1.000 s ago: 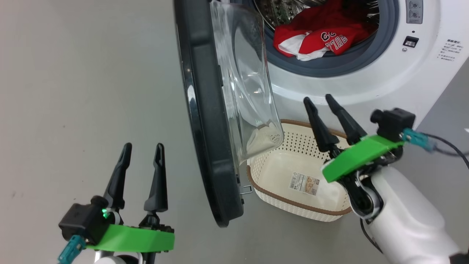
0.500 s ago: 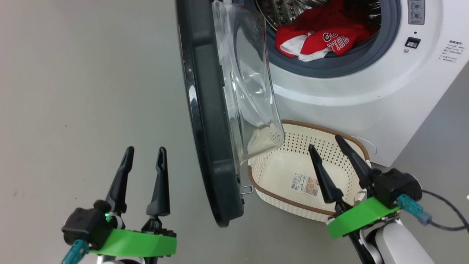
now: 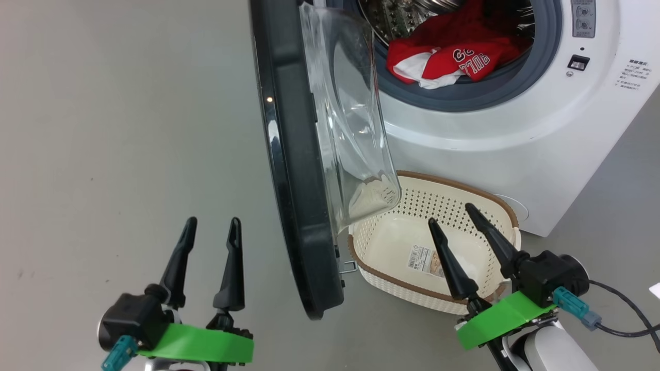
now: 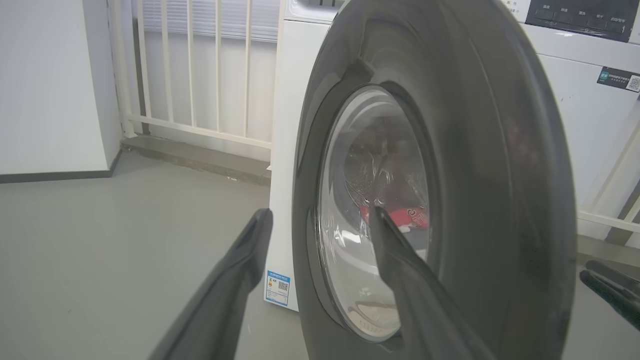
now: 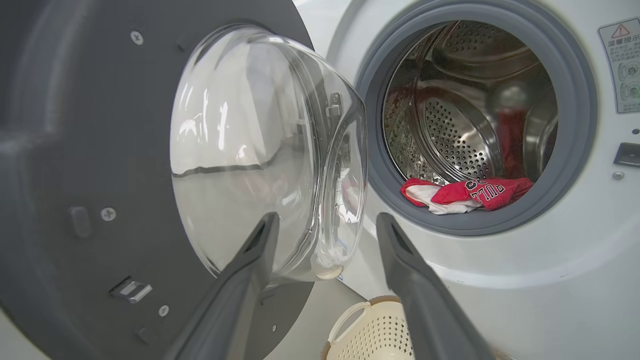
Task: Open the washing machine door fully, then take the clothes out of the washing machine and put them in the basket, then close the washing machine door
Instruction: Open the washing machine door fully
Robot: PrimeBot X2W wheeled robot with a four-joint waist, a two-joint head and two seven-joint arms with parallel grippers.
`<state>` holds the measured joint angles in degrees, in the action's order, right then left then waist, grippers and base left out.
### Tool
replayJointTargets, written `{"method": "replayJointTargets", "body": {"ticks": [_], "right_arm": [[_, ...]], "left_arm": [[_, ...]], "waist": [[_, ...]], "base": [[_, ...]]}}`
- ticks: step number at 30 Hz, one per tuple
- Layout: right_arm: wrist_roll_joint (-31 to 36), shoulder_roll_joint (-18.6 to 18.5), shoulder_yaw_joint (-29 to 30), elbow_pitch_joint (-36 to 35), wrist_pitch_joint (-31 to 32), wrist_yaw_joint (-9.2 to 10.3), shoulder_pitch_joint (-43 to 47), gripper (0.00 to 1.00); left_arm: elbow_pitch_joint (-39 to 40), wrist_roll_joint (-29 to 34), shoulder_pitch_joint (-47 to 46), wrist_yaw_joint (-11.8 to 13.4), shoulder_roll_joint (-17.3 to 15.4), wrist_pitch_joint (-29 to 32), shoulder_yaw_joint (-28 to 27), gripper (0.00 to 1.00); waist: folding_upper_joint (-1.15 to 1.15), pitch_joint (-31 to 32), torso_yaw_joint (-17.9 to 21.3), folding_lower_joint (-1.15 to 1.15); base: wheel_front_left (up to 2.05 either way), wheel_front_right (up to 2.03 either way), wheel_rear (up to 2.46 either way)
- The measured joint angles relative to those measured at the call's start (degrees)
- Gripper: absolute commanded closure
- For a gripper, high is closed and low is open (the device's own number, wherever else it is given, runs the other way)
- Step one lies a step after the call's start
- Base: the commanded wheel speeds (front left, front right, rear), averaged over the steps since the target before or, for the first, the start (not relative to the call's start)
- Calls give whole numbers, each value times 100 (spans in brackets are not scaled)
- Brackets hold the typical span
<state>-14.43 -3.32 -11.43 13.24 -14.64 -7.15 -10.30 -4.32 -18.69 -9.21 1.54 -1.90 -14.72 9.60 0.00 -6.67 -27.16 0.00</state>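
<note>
You had the left pincer (image 3: pixel 213 220) at the near left, its two dark fingers spread wide with nothing between them, over the grey floor (image 3: pixel 103 129). The washing machine door (image 3: pixel 299 170) stood just to its right, swung out edge-on towards you, with the glass bowl bulging to the right. The pincer was clear of the door, not touching it. In the left wrist view the door's outer face lay straight ahead of the fingers, and the red of the clothes (image 3: pixel 454 54) showed through the glass.

Your right pincer (image 3: pixel 449 213) sat at the near right, gaping just as wide and holding nothing. Its fingertips showed over the basket (image 3: pixel 428 198), which sat on the floor close against the foot of the washing machine (image 3: pixel 515 144), its left end under the door's glass bowl. A sticker lay on the basket's floor.

The clothes lay in the mouth of the drum, heaped on the lower part of the grey rubber ring, red with white parts and lettering. They were well apart from both pincers, on the far side of the basket. In the right wrist view they lay ahead and to the right of the fingers.
</note>
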Motion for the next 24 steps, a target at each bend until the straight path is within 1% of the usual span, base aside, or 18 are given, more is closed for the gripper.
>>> {"method": "replayJointTargets", "body": {"ticks": [1, 2, 12, 17, 24], "right_arm": [[-8, 0, -5, -2, 0, 0, 25, 0], [-9, 0, -9, -1, 0, -1, 49, 0], [-63, 2, 7, 20, 0, -7, 92, 0], [-205, 3, 3, 24, 0, -7, 92, 0], [-240, 3, -3, 29, 1, -7, 92, 0]], "left_arm": [[-24, 0, 0, 0, 0, 0, 4, 52], [-59, 0, 1, 0, -1, 0, 13, 100], [-162, 59, -1, 0, -2, 0, 63, 100], [54, 137, -15, 2, -5, 0, 56, 100], [561, 307, -195, 0, -9, 0, 69, 100]], "waist": [[0, 5, 1, 0], [0, 10, 1, 0], [0, 55, 3, 0], [0, 59, 19, 0], [0, 20, 43, 0]], "base": [[0, 0, 0], [0, 0, 0], [0, 0, 0], [0, 0, 0], [0, 0, 0]]}}
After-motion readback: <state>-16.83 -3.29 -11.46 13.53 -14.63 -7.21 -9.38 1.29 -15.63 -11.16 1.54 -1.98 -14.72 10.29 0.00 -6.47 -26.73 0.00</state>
